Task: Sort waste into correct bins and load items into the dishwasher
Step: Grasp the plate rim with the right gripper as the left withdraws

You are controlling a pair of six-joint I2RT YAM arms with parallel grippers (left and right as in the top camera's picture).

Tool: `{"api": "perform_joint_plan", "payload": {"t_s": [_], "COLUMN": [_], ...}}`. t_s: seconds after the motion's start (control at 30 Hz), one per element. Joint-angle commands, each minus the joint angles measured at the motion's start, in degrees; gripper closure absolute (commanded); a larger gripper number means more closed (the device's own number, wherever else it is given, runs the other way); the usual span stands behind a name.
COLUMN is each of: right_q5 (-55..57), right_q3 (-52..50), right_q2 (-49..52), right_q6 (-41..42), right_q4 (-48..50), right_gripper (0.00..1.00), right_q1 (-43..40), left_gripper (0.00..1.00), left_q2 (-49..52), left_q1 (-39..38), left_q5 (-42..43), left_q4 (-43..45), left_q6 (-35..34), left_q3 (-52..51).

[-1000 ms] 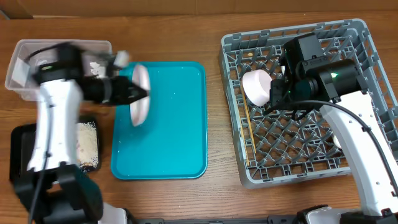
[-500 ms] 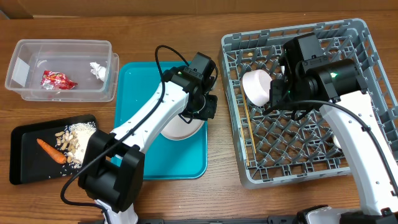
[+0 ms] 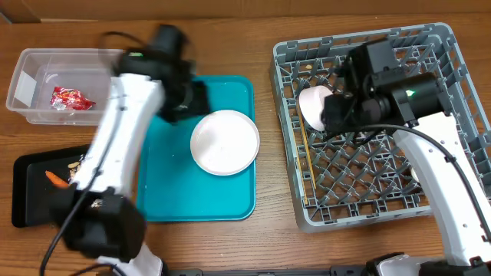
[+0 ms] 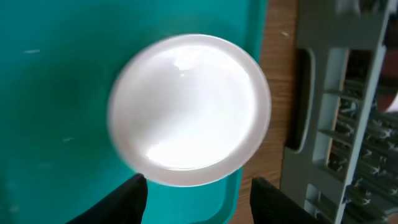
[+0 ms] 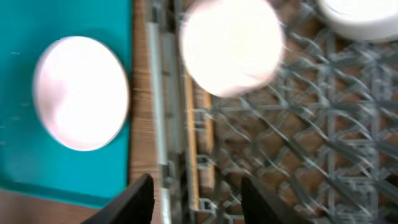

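One plate point(image 4: 189, 109) lies just beyond the left gripper point(image 4: 198, 198); jaws parted.

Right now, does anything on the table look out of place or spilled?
Only the white plate: it lies flat on the teal tray, while a white bowl sits in the grey rack. Nothing looks spilled or broken. The black tray is partly hidden by the left arm.

Left arm point(image 3: 126, 115): blurred, its outline soft.
Black tray point(image 3: 29, 205): right part hidden under that arm.
Carrot point(image 3: 54, 179): only one end shows.
Corner bowl point(image 5: 364, 15): blurred, cut off by the top edge.
Dish rack point(image 4: 348, 124): runs off the right edge.
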Motion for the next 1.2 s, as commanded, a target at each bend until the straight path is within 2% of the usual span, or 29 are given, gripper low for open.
{"api": "perform_joint_plan", "payload": {"t_s": [0.0,0.13,0.27,0.37,0.47,0.73,0.83,1.07,1.17], "right_q5": [-4.94,-4.94,-4.9,-3.06,0.39,0.26,0.28,0.26,0.26], "right_q3": [0.52,0.52,0.52,0.52,0.52,0.52,0.24,0.33,2.73], "right_q2": [1.44,6.43,13.2,18.84,23.87,32.74,34.18,34.4,33.4], "right_q6": [-0.9,-0.92,-0.87,1.25,4.79,5.9,5.9,6.05,6.03], "right_q4": [2.71,6.54,9.62,12.17,14.91,19.91,20.96,21.44,19.12], "right_gripper": [0.52,0.48,0.48,0.53,0.53,0.54,0.59,0.96,0.96], "right_q1": [4.22,10.4,14.82,16.68,16.92,16.96,16.96,16.96,16.7], "left_gripper": [0.44,0.43,0.42,0.41,0.39,0.33,0.33,0.32,0.31], "left_q2": [-6.49,-7.8,-7.72,-7.72,-7.72,-7.67,-7.67,-7.67,-7.67], "left_q1": [10.4,20.11,24.39,24.85,24.5,24.52,24.52,24.52,24.52], "left_q5": [-0.11,-0.11,-0.09,-0.11,-0.13,-0.13,-0.15,-1.22,-1.27], "left_q4": [-2.69,-6.23,-7.72,-7.72,-7.72,-7.69,-7.69,-7.74,-7.72], "left_q6": [4.55,5.44,5.88,6.82,8.41,8.61,8.63,8.61,8.63], "left_q3": [1.66,1.66,1.53,1.53,1.53,1.53,1.53,1.53,1.53]}}
